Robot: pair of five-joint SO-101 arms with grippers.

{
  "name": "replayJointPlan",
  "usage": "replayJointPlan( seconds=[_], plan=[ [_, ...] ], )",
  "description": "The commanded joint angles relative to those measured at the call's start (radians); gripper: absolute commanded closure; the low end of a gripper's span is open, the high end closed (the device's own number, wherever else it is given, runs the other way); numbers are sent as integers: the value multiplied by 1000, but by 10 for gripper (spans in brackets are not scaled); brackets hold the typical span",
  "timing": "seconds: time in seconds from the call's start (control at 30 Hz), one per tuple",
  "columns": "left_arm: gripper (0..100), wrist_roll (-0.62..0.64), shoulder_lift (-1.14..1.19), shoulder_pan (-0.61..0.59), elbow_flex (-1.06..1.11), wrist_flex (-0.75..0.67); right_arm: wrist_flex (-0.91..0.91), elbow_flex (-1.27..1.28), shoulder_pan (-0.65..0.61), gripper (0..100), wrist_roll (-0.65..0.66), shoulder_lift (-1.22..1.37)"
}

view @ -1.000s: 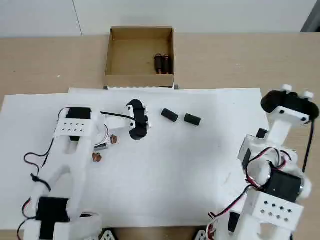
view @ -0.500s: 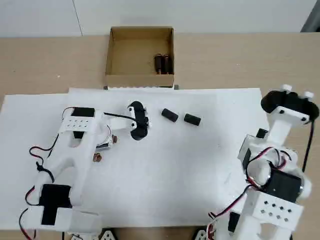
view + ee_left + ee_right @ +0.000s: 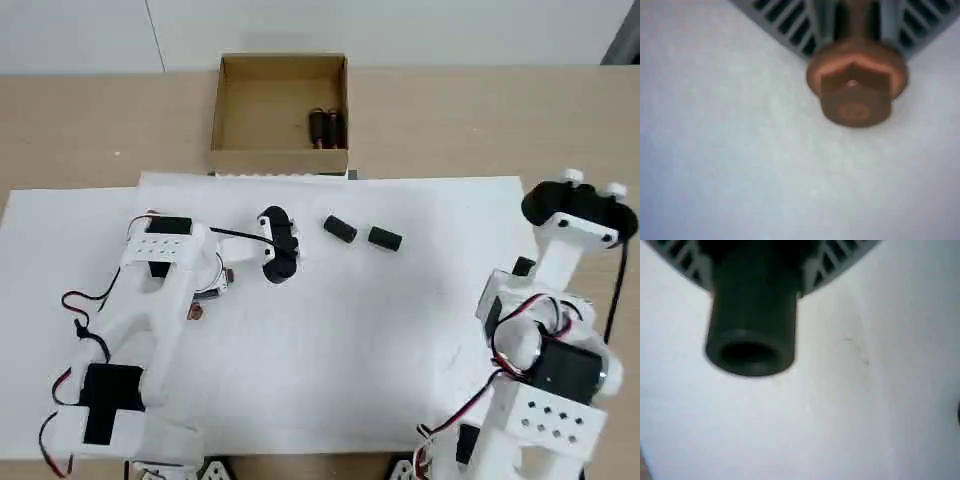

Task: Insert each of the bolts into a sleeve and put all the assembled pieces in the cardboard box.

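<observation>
My left gripper is shut on a copper bolt, whose hex head faces the left wrist camera just above the white sheet. In the high view that gripper sits left of centre with the bolt at its tip. A second copper bolt lies on the sheet just beside it. My right gripper is shut on a black sleeve, open end outward, low over the sheet at the right side. Two more black sleeves lie loose near the middle. The cardboard box stands at the back with assembled pieces inside.
A white sheet covers the table between the arms, with wide free room in the middle and front. The right arm stands folded near the right edge. The left arm's black wrist head hangs close to the loose sleeves.
The left arm has shifted slightly up and to the right, still holding the bolt. The right arm has kept still.
</observation>
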Motion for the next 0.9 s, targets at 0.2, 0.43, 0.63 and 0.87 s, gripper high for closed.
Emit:
replayJointPlan(
  seconds=[0.2,0.43,0.63,0.87],
  plan=[
    [995,38,-334,72,-54,163,28,-12,10,995,81,-13],
    [995,330,-624,160,-53,186,61,-12,12,995,164,-42],
    [995,554,-804,227,-47,187,2,-17,10,995,167,-226],
    [995,732,-1011,245,24,164,-8,15,10,995,158,-450]
  ],
)
